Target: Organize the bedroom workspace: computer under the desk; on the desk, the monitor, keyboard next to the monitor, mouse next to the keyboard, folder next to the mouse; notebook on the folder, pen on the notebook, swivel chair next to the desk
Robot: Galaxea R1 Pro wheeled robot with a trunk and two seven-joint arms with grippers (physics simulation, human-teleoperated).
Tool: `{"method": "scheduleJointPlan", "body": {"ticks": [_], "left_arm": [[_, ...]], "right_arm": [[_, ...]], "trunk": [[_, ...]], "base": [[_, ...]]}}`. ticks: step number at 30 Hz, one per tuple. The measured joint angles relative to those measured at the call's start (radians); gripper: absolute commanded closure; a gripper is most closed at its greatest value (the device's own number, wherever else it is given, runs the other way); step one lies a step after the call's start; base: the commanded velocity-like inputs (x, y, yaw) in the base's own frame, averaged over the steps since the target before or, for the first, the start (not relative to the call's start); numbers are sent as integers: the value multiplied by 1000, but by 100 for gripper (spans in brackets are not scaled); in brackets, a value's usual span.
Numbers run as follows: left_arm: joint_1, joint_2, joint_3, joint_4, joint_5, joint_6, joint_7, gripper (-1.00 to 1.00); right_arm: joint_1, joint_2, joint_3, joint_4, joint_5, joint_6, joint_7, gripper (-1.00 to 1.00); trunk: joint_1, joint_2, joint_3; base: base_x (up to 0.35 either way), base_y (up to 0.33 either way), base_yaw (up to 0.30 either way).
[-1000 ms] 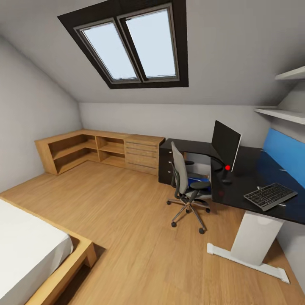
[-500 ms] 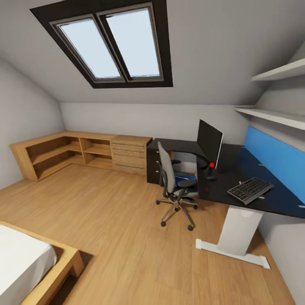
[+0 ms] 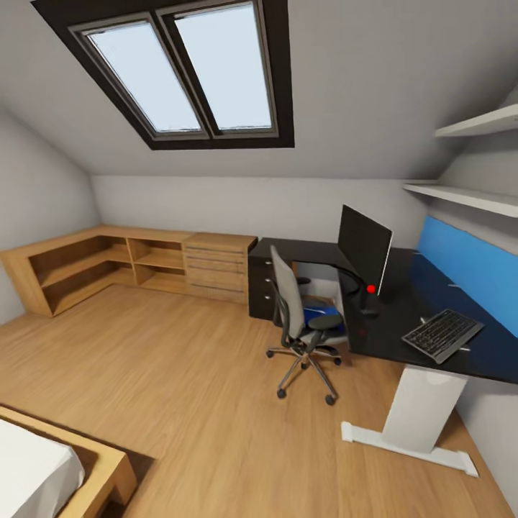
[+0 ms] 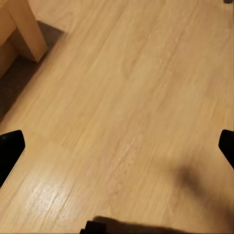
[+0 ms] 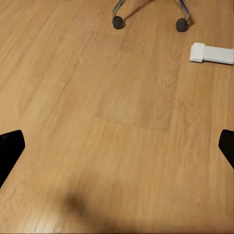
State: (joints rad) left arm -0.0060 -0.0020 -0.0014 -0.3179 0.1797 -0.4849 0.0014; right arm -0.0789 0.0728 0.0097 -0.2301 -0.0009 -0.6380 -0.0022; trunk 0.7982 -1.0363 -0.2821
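The black desk stands at the right of the bedroom. On it are the black monitor and, nearer me, the keyboard. The grey swivel chair stands at the desk's inner corner with the blue folder on its seat. Mouse, notebook and pen are too small to make out, and the computer is hidden. My left gripper hangs open over bare floor. My right gripper is open too, above the floor short of the chair's castors.
Low wooden shelving runs along the far wall and left corner. A wooden bed lies at the near left, its leg in the left wrist view. The desk's white foot rests on the floor. Open wood floor lies between.
The whole head view has shifted as the camera moved, and the bed shows less. Chair, desk and the things on it have not moved.
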Motion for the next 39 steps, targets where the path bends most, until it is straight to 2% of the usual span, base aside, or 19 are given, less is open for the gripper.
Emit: {"method": "scheduleJointPlan", "body": {"ticks": [8,21,25,39], "left_arm": [[0,1,0,0,1,-2,1,-100],[0,0,1,0,1,-22,1,-100],[0,0,2,0,2,-28,2,-100],[0,1,4,0,5,-32,3,-100]], "right_arm": [[0,0,0,-1,1,0,-1,-100],[0,0,-1,-1,0,1,-3,-100],[0,-2,-1,-1,0,1,-3,-100],[0,-4,-1,-1,0,2,-3,-100]], "trunk": [[0,0,2],[1,0,2],[0,0,2],[0,0,2]], "base": [[260,191,-138],[38,27,-19],[87,25,-191],[280,147,-289]]}}
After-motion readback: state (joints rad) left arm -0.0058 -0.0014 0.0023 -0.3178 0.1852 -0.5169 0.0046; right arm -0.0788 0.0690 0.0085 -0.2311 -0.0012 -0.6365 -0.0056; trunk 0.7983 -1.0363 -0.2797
